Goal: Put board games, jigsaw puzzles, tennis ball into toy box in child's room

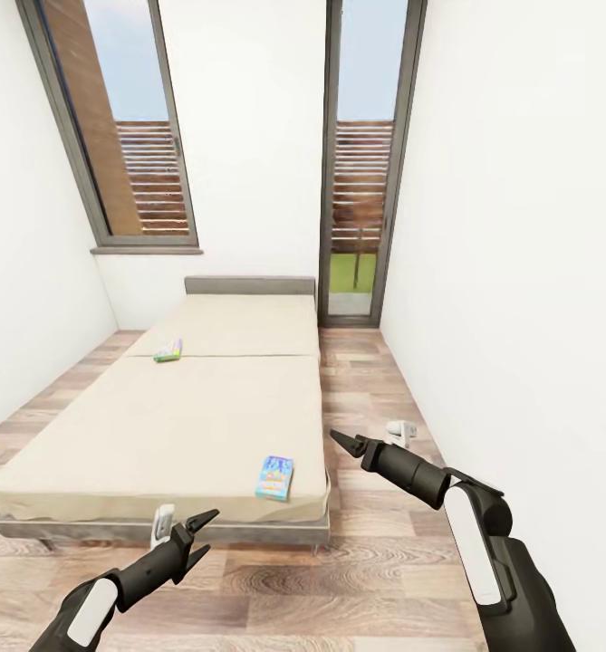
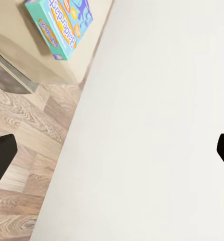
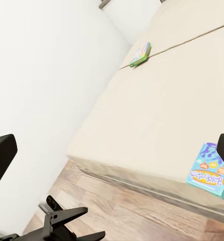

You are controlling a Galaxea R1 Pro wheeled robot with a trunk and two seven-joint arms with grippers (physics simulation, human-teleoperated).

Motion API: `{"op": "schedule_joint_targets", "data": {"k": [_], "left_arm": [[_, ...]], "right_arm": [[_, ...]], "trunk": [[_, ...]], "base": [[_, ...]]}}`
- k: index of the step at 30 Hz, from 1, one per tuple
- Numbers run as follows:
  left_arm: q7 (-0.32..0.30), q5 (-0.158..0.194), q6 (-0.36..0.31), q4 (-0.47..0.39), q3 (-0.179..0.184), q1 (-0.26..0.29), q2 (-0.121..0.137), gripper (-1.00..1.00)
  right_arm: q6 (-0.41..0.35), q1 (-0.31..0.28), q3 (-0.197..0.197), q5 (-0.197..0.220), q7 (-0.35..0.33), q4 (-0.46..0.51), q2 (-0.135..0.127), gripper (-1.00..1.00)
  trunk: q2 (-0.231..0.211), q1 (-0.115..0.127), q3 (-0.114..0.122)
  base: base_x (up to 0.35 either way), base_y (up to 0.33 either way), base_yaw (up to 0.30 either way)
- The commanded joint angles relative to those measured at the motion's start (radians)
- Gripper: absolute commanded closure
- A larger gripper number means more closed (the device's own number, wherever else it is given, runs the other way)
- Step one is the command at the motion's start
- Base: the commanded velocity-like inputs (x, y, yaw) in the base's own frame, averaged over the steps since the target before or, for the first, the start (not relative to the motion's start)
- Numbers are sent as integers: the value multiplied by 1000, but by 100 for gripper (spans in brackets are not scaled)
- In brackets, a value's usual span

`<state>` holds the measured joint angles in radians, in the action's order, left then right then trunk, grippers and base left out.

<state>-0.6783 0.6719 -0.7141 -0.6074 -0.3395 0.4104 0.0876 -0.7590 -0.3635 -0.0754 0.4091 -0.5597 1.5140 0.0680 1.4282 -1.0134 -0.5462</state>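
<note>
Both my tools, left (image 1: pixel 200 534) and right (image 1: pixel 342 441), hang wide and empty before the bed (image 1: pixel 185 426). Blue game (image 1: pixel 274 477) lies at 12 o'clock near its foot, green game (image 1: pixel 168 350) beyond.

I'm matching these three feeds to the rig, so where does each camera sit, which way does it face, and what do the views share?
Head view: from the robot's head, forward and down over the bed; left gripper and right gripper show, both open.
Left wrist view: on the left arm, facing a white wall and the bed corner; dark fingertips at the edges.
Right wrist view: on the right arm, looking across the bed; the left gripper shows.
Shared: the light blue board game appears in all three; the green-edged board game in two.
</note>
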Motion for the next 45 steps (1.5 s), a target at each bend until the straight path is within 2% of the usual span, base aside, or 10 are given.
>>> {"op": "schedule_joint_targets", "data": {"k": [1,24,30,37,45], "left_arm": [[-2,2,-6,0,-2,1,0,-100],[-3,2,-5,0,3,1,0,-100],[-3,2,-4,0,5,1,0,-100],[-3,1,-4,1,5,1,0,-100],[-3,3,-4,1,-1,1,0,-100]], "right_arm": [[-7,-1,-2,2,-3,1,1,-100],[-1,0,-12,4,-5,-4,-2,-100],[2,0,-32,16,-5,-7,-2,-100],[5,9,-87,50,-4,-11,0,-100],[6,17,-103,61,-3,-12,1,-100]], "trunk": [[8,-4,-4],[169,-92,-76],[211,-115,-95],[260,-142,-117],[260,-142,-117]], "base": [[0,0,0],[0,0,0],[0,0,0],[0,0,0],[0,0,0]]}}
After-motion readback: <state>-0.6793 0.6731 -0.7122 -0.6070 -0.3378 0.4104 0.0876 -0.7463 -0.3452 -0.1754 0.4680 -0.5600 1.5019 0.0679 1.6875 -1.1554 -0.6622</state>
